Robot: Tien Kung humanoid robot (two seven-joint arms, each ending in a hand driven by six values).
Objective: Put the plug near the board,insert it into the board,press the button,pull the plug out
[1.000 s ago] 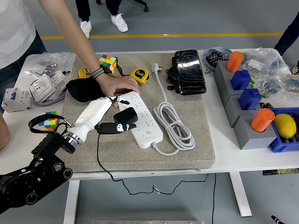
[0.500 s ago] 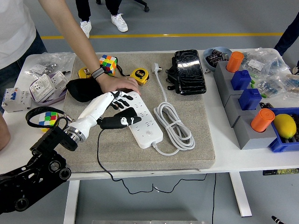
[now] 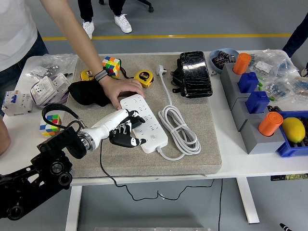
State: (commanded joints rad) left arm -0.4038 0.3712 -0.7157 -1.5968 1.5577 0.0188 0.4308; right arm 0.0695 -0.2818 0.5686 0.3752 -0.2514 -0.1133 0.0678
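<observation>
Left robot hand (image 3: 126, 131): reaches in from the lower left of the frame, white forearm and black fingers closing in front of the black plug (image 3: 126, 141), at the near left edge of the board.
Plug: a dark block behind the fingers, just beside or touching the board's left side; whether its prongs sit in a socket is hard to tell from this angle. Its black cord (image 3: 103, 166) runs down over the table's near edge.
Board (image 3: 144, 122): white power strip lying diagonally on the grey mat (image 3: 202, 149), centre of the frame, with its white cable (image 3: 180, 130) coiled to its right.
Person's hand (image 3: 122, 89): comes from the upper left, palm pressing the far end of the board, a band on the wrist.
Table (image 3: 240, 161): white, carries the mat.
Other things: a colour cube (image 3: 110, 65) and a yellow tape measure (image 3: 144, 78) at the mat's far edge; a black pouch (image 3: 195, 73) upper centre; grey blocks with orange and blue pieces (image 3: 252, 108) at right.
</observation>
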